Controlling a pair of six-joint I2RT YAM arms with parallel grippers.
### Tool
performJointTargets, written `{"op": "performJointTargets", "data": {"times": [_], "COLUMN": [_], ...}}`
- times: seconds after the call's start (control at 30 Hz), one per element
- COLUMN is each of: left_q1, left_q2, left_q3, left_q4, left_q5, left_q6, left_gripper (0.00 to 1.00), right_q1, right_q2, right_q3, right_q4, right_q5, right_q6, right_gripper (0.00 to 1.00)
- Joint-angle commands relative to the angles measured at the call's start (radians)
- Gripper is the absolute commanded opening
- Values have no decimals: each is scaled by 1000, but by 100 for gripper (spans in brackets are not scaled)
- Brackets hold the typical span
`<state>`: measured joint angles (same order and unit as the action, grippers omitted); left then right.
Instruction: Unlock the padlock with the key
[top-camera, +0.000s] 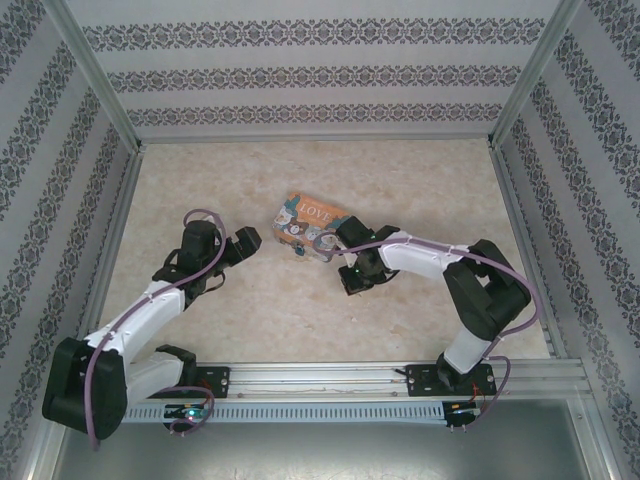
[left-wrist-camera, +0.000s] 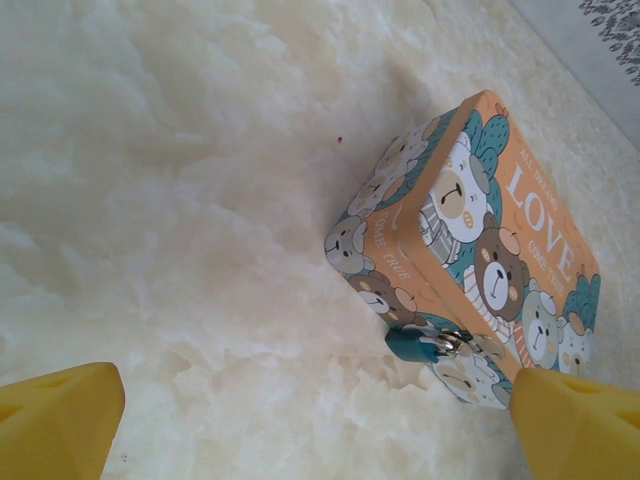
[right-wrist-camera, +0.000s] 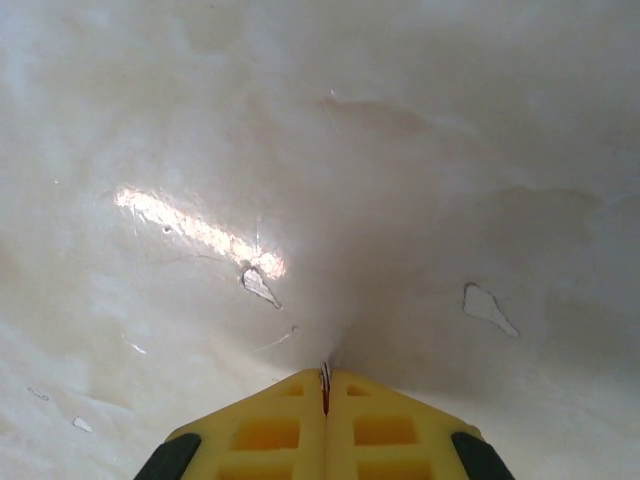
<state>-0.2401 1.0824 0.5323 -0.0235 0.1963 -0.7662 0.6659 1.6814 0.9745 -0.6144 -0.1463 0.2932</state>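
Note:
The small teal padlock (left-wrist-camera: 415, 345) with its silvery shackle hangs on the near side of the orange-and-blue LOVE tin (left-wrist-camera: 470, 250), low against the table. My left gripper (left-wrist-camera: 320, 420) is open, its yellow fingertips wide apart, a short way in front of the padlock and not touching it. From above, the left gripper (top-camera: 245, 240) points at the tin (top-camera: 310, 225) from the left. My right gripper (right-wrist-camera: 325, 378) is shut right down at the table surface, with a thin metal sliver, the key (right-wrist-camera: 324, 369), pinched between its tips. It sits just below the tin (top-camera: 352, 283).
The tabletop (top-camera: 420, 190) is pale and marbled, with scuffs and a glare streak (right-wrist-camera: 195, 230). Patterned walls (top-camera: 320, 75) enclose the back and sides. A metal rail (top-camera: 320, 375) with both arm bases runs along the near edge.

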Motion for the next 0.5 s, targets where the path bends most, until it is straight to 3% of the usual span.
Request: {"op": "performJointTargets", "data": {"times": [0.0,0.27,0.47], "left_q1": [5,6,6], "left_q2": [-32,-64,-73], "left_q3": [27,31,10], "left_q4": [-37,5,153], "left_q5": [-20,33,126], "left_q6": [19,-14,-86], "left_gripper": [99,99,99], "right_q1": [10,-9,-53], "right_q2": [-65,-216,-359], "right_q3": [-21,-68,-155], "right_q4": [15,154,405], "right_q5": [19,-51,-144], "right_q6": [25,85,232], "right_gripper": [0,0,0]}}
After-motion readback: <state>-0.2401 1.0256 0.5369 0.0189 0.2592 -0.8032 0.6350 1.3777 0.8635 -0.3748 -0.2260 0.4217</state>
